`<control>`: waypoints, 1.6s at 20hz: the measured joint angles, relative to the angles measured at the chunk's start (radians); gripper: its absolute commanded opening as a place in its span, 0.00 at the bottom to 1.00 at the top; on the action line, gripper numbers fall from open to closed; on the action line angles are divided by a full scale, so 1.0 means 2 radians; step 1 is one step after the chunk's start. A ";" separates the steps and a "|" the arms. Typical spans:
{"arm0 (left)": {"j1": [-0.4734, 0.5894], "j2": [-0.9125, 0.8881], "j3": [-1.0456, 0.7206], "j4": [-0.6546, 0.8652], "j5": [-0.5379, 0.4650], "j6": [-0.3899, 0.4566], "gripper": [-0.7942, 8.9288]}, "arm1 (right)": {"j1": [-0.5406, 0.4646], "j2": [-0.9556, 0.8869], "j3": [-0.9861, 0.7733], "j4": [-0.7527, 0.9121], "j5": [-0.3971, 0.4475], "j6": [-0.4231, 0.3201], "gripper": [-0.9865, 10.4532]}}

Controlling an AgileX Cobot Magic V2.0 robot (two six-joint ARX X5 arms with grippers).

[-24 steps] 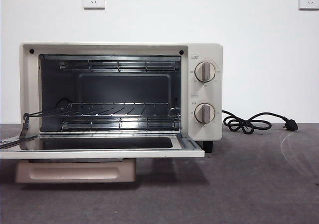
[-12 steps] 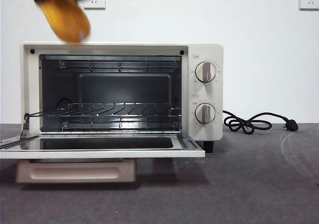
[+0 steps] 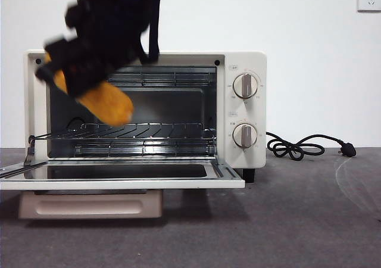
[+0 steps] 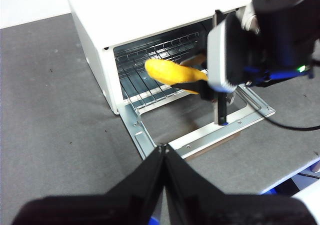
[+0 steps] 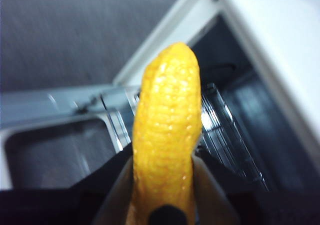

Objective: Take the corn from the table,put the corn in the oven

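The cream-white oven stands on the dark grey table with its door folded down flat. My right gripper hangs in front of the left part of the oven's mouth, shut on the yellow-orange corn. The corn tilts down toward the wire rack and stays above it. In the right wrist view the corn rises between the jaws, its tip aimed at the opening. The left wrist view shows the corn at the oven mouth. My left gripper waits shut, off to the side over the table.
Two round knobs sit on the oven's right panel. A black cord with plug lies on the table to the right of the oven. The lowered door sticks out toward the front, and a white wall stands behind.
The right arm has come down from the upper left with the corn, from above the oven's top to the front of its opening. A second ago no arm showed.
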 measured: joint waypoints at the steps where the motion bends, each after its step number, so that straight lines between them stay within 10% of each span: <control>1: 0.000 0.000 0.000 0.000 0.000 0.000 0.08 | -0.002 0.006 0.000 0.003 0.004 -0.007 0.08; 21: 0.000 0.001 0.000 0.000 -0.014 0.000 0.08 | -0.045 0.034 0.001 0.055 0.079 -0.052 0.10; 32: 0.000 0.001 0.000 -0.001 -0.014 -0.001 0.08 | -0.050 0.034 0.001 0.054 0.077 -0.050 0.34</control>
